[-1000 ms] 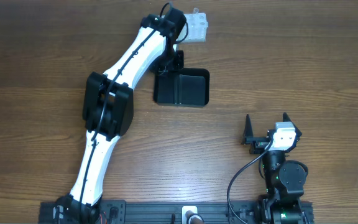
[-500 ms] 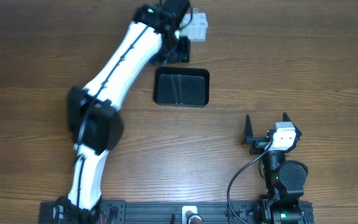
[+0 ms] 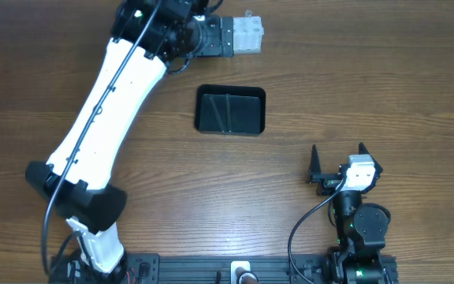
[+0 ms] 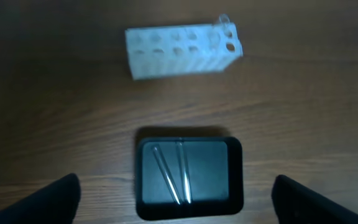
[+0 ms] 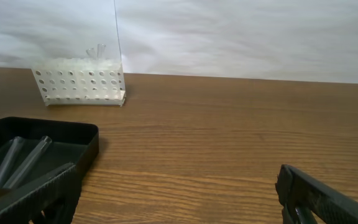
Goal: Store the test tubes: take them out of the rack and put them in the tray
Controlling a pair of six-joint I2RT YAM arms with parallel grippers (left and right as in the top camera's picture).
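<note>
The left gripper [image 4: 176,186] hung high above the table [image 3: 369,79], jaws spread wide and empty. Below it the black tray [image 3: 198,110] already held two test tubes [image 4: 169,174] lying side by side. Just beyond stood the white rack [image 4: 182,50], with one clear tube [image 4: 224,23] seemingly left at its end. The step in hand looked like drawing the left arm back toward its rest pose. Far right, the right gripper [image 5: 179,193] rested open and empty, well apart.
</note>
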